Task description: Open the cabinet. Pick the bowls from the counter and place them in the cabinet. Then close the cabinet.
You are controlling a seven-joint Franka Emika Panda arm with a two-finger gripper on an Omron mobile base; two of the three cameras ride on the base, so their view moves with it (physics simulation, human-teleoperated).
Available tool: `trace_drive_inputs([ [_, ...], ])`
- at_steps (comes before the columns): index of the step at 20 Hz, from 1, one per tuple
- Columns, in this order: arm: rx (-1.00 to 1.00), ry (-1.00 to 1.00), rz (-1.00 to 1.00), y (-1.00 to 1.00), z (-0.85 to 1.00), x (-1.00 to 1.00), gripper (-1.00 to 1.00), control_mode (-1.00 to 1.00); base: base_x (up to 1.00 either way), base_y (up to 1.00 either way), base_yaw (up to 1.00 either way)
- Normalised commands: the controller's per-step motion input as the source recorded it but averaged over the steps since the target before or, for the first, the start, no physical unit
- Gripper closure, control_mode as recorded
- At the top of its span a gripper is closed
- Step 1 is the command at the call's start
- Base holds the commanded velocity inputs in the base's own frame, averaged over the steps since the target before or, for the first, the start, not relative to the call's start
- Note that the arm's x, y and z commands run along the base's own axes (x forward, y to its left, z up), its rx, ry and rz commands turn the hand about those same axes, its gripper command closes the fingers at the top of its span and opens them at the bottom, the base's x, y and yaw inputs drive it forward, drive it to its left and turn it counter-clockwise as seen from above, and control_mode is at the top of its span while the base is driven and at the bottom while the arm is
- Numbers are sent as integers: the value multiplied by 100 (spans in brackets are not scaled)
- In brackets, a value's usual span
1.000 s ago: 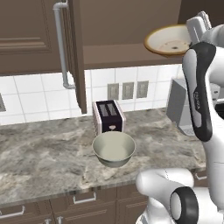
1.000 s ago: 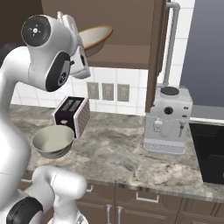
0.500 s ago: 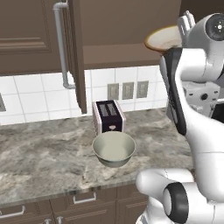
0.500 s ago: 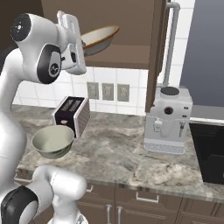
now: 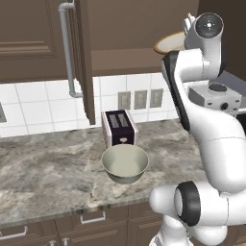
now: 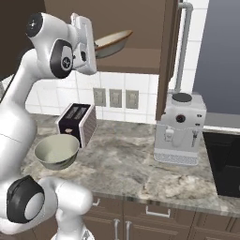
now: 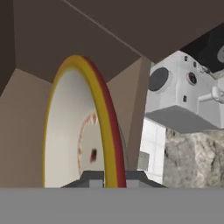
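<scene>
Jaws pinch the glossy yellow-rimmed bowl [image 7: 83, 127] inside the dark wooden cabinet [image 6: 140, 28]; the deep plain bowl [image 5: 125, 163] sits on the marbled table [image 5: 43, 178].

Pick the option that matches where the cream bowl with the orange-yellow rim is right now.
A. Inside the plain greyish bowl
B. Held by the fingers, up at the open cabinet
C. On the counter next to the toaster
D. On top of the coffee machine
B: the rimmed bowl is gripped by its rim in the gripper, raised at the open cabinet, well above the counter where the plain bowl sits.
</scene>
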Motion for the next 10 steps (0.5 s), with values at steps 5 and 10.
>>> trace_drive_inputs([
  [5, 7, 15, 0, -19, -2, 64, 100, -100, 0, 0, 0],
  [10, 9, 5, 0, -32, -14, 50, 100, -100, 0, 0, 0],
])
